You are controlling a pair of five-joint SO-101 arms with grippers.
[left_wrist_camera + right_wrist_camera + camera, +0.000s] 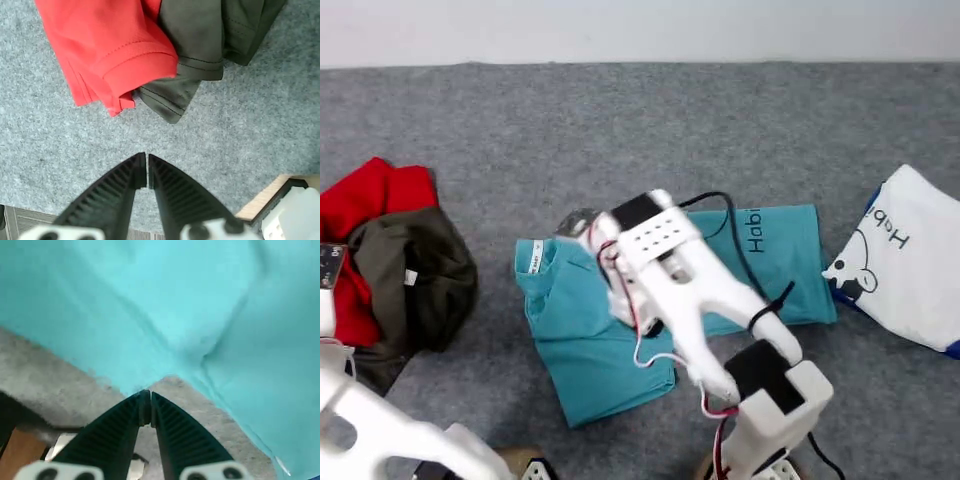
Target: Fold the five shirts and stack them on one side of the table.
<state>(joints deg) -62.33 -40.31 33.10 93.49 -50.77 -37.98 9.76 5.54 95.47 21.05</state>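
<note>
Sitting at teal shirt (pixel 200 300) edge, right tool (pixel 145 407), tips together; left tool (pixel 147 170), tips together too, over grey desk (pixel 250 125) near red shirt (pixel 110 45), olive shirt (pixel 200 35).

A: Left arm (pixel 380 435)?
B: Sitting low at the near-left corner; left gripper (pixel 147 172) is pointing down, fingers pressing tip to tip.
A: Right arm (pixel 720 310)?
B: Standing near, right of centre, slanting far-left; right gripper (pixel 145 407) is holding its fingers together too.
</note>
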